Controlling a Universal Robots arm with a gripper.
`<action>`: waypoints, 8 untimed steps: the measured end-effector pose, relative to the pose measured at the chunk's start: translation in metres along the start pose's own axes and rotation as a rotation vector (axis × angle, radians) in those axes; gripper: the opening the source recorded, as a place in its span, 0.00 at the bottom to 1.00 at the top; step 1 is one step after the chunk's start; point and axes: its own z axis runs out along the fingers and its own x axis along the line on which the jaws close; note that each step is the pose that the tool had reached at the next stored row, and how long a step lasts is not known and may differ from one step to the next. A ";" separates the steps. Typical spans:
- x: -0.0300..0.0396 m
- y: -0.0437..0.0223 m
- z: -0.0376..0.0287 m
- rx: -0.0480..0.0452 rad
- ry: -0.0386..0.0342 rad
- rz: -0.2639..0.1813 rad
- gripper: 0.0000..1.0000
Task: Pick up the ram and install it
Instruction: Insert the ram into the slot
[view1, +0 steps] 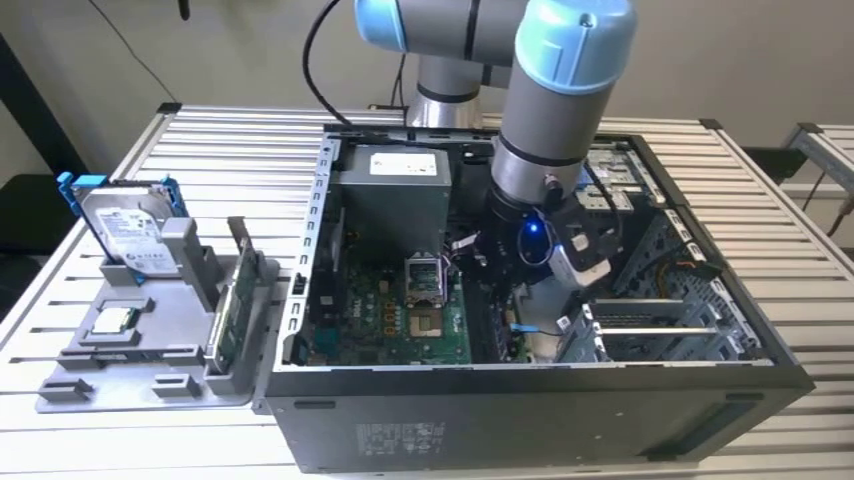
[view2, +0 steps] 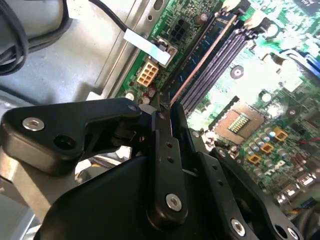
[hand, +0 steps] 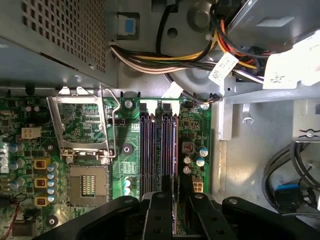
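I have the gripper (view2: 167, 117) down inside the open computer case (view1: 534, 400), low over the motherboard (hand: 75, 130); its fingers (hand: 161, 210) are pinching the end of the ram (view2: 210, 52), which stands on edge in the outermost of the memory slots (hand: 150, 150); the stick runs straight away from the claw along that slot; the open processor socket (hand: 82, 127) lies off to one side of the claw, the loose cables (hand: 190, 55) beyond the slots' far end.

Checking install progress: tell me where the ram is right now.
In the second wrist view the ram stands on edge along the motherboard's memory slots, its near end between the gripper fingers, beside the CPU socket.
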 end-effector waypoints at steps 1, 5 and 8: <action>0.0000 0.0000 -0.0046 0.0003 0.0001 0.000 0.22; 0.0000 0.0000 -0.0229 0.0001 0.0001 0.000 0.22; -0.0001 0.0001 -0.0271 0.0001 0.0000 0.000 0.22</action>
